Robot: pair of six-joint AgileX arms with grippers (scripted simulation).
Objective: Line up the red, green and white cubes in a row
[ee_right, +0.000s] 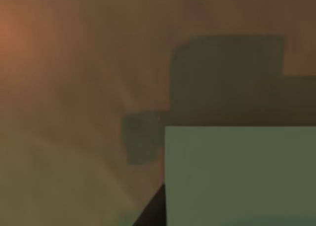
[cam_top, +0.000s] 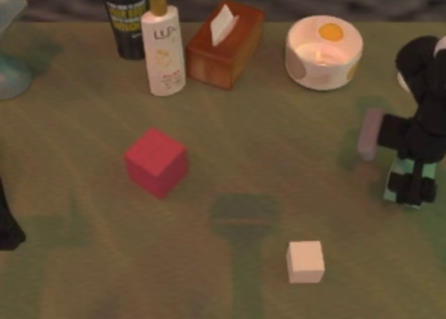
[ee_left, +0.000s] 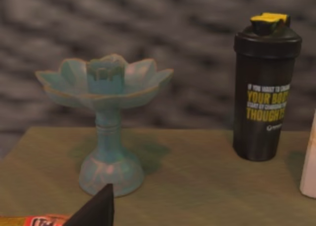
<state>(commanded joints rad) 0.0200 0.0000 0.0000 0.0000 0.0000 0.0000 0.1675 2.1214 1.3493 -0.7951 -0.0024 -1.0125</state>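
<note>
Top view, one red cube point(cam_top: 156, 161), one white cube point(cam_top: 305, 261), right hand point(cam_top: 411, 185) grasping one green cube point(cam_top: 396, 174), left hand's state untellable.

My right arm point(cam_top: 418, 103), at the right edge of the top view, is matte black with rounded, bulbous housings and a small white patch near its top edge. A pale pinkish-grey rounded part point(cam_top: 371, 133) juts from its left side. Lower down, my right hand point(cam_top: 411, 183) is a set of blocky black segments. My left arm point(cam_top: 8, 225) shows only as a black sliver at the lower left edge. In each wrist view, a black wedge-shaped finger tip point(ee_left: 96, 211) pokes up from the bottom edge.
</note>
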